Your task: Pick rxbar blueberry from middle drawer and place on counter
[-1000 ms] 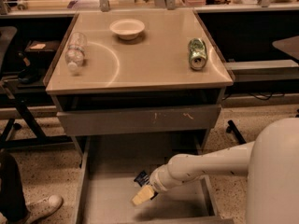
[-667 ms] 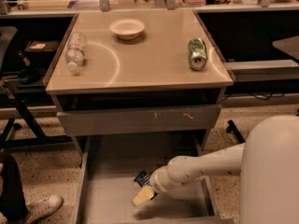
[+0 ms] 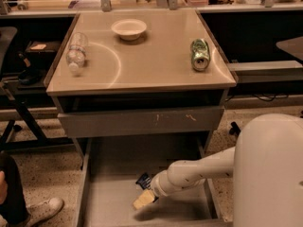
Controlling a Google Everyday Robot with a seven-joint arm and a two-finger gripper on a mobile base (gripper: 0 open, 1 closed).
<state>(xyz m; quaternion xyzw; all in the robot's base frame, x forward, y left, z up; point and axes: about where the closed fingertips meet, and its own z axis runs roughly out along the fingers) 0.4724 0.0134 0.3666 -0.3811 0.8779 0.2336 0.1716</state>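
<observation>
The rxbar blueberry (image 3: 143, 180) shows as a small dark blue wrapper with white markings, right at my gripper's wrist end in the open middle drawer (image 3: 111, 195). My gripper (image 3: 143, 200) reaches down into the drawer from the right, its pale fingertips low over the grey floor. The bar lies just behind the fingers, mostly hidden by the arm. The beige counter (image 3: 142, 56) tops the cabinet above.
On the counter stand a white bowl (image 3: 129, 29), a clear plastic bottle lying down (image 3: 75, 54) and a green can on its side (image 3: 200, 54). A scratched grey drawer front (image 3: 142, 122) sits above the open drawer. A person's shoe (image 3: 40, 209) is at the lower left.
The arm and gripper hold about the same place in the drawer; only the upper arm has shifted left.
</observation>
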